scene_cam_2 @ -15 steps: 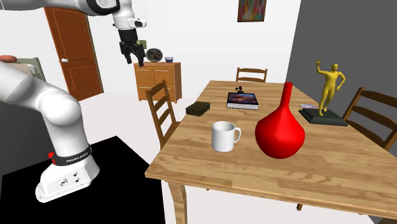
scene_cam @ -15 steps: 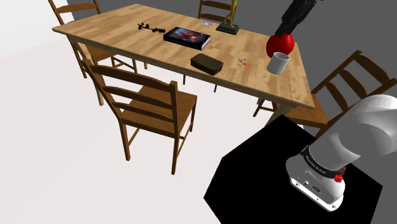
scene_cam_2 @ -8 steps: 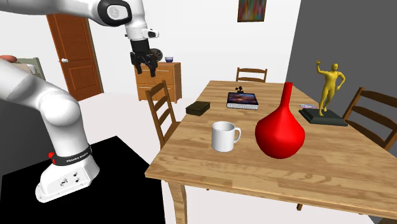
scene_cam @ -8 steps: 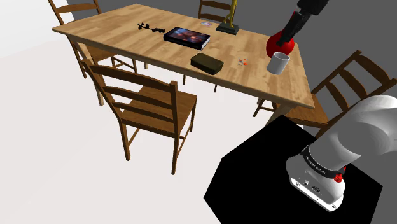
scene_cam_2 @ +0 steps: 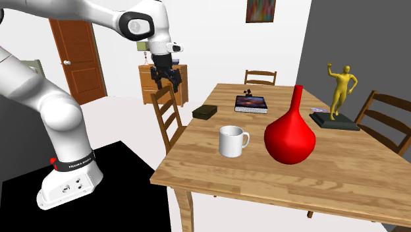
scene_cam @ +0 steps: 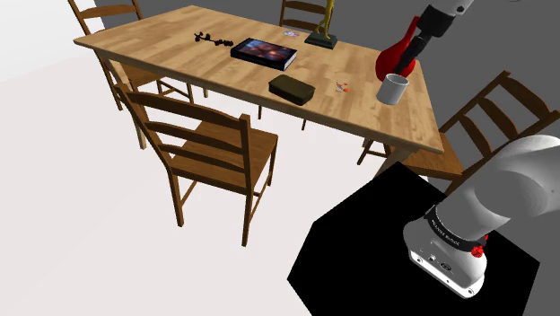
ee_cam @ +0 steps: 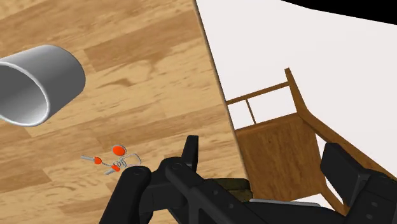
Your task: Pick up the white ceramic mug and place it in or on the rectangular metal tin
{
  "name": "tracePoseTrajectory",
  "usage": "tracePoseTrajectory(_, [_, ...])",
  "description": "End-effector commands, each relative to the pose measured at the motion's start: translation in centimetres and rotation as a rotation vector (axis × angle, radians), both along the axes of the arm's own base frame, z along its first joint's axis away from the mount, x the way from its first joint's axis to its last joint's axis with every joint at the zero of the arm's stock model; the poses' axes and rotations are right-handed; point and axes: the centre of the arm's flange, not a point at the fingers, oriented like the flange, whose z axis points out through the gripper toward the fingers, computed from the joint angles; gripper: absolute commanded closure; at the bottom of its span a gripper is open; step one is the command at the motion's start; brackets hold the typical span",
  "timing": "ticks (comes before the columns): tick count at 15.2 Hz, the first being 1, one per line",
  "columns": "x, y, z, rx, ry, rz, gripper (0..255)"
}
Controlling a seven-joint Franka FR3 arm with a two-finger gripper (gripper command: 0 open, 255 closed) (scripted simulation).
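While our gripper [scene_cam_2: 167,80] hangs open and empty near the edge of the table [scene_cam_2: 217,174], we should carry it over the white mug [scene_cam_2: 232,141], upright beside the red vase [scene_cam_2: 290,135], then descend straddling its wall, clear of the handle [scene_cam_2: 246,140]. The dark tin [scene_cam_2: 205,112] waits farther along the table. Since a second ago the gripper has swung from the door [scene_cam_2: 76,53] toward the table; mug and tin sit unmoved.

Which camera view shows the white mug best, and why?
The second exterior view: the mug stands upright, unblocked, on the table, handle toward the red vase. The shoulder view shows it farther off beside the vase; the wrist view shows its open mouth, handle hidden.
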Motion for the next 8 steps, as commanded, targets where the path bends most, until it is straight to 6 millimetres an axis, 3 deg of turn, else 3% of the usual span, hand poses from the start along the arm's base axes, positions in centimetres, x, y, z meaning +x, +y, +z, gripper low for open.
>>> tracePoseTrajectory(1, [0.9,-2.1,-1.3,-0.008,0.001,0.014,0])
tracePoseTrajectory(8, [3.5,-9.6,-5.5,-0.032,0.009,0.055,0])
